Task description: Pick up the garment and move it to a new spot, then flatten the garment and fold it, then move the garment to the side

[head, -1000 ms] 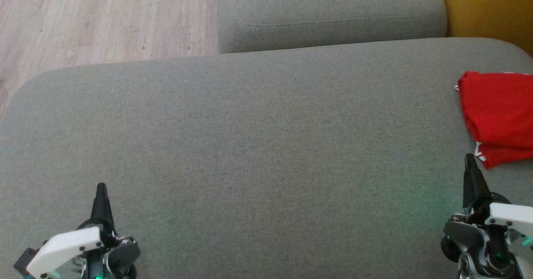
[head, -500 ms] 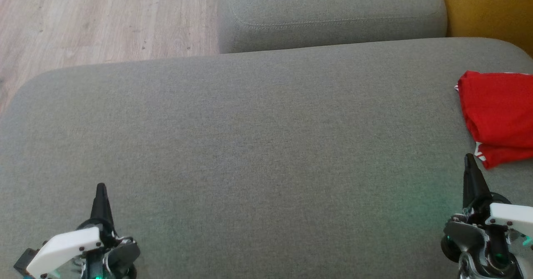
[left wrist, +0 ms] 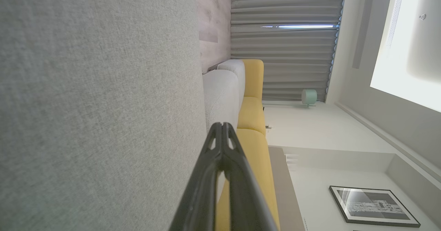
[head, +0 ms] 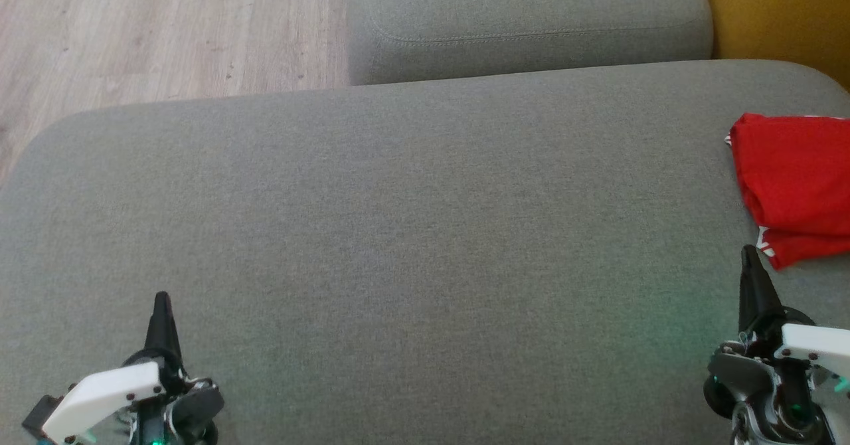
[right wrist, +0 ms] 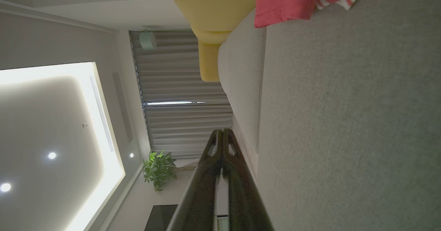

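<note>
A folded red garment with white trim lies at the right edge of the grey sofa cushion; in the right wrist view the garment sits at the top. My right gripper is shut and empty, its tip just short of the garment's near corner. Far from the cloth, at the lower left, my left gripper is shut and empty too. Both wrist views show the fingers pressed together, the left gripper and the right gripper.
A second grey cushion lies beyond the big one. Wooden floor is at the upper left, a yellow sofa part at the upper right. Curtains and a potted plant stand farther off.
</note>
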